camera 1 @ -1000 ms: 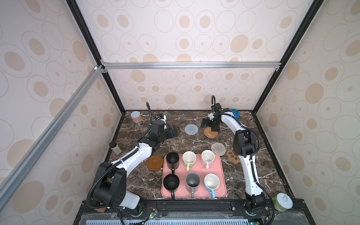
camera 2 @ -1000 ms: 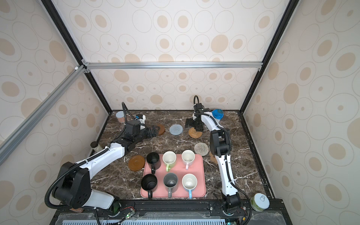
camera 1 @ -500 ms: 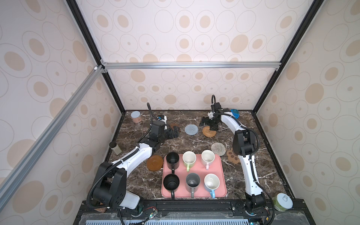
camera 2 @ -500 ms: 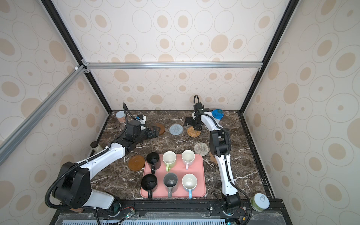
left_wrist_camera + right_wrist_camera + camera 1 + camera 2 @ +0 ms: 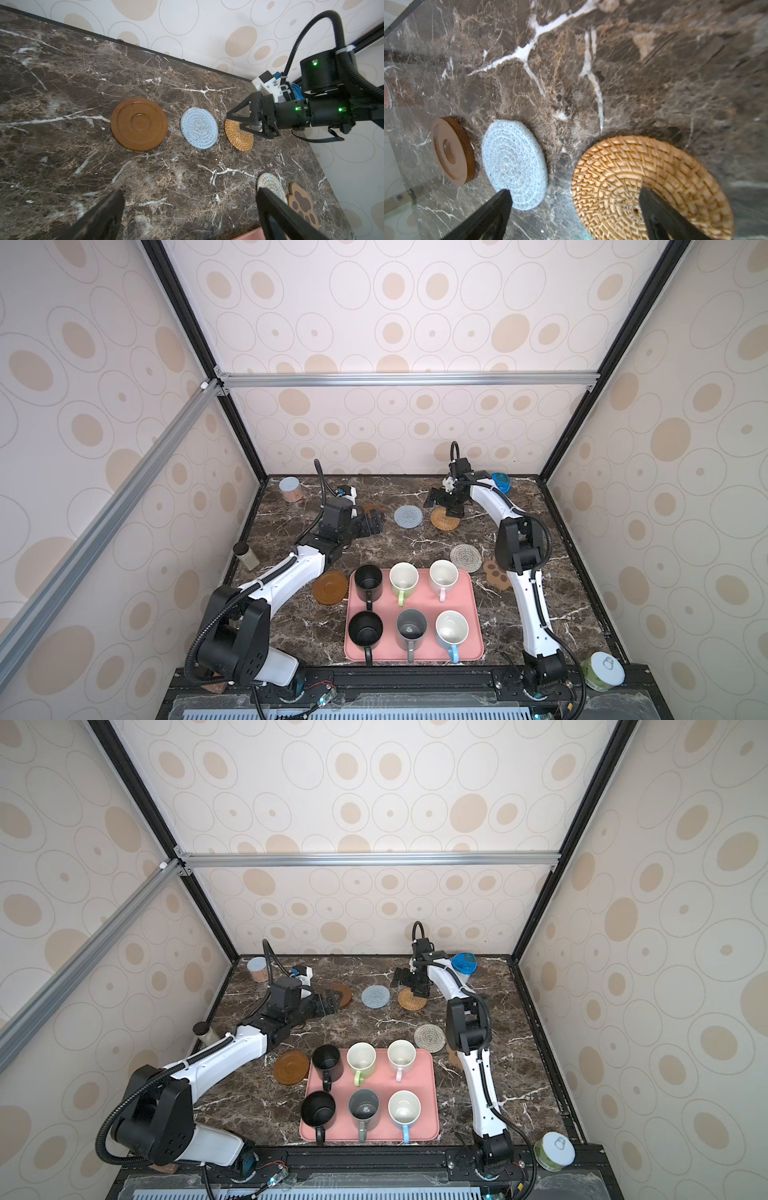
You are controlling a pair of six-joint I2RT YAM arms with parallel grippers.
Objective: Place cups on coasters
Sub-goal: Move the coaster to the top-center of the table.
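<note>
Mugs, all six, stand upright on the pink tray, much nearer the camera than both grippers and untouched. Right gripper hovers with jaws spread and empty, one finger over the orange rattan coaster, the blue-grey crochet coaster near its other finger. Left gripper, likewise spread and empty, faces a brown disc coaster just ahead.

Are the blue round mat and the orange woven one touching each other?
Apart. The right wrist view shows bare marble tabletop between the blue crochet coaster and the orange rattan coaster.
</note>
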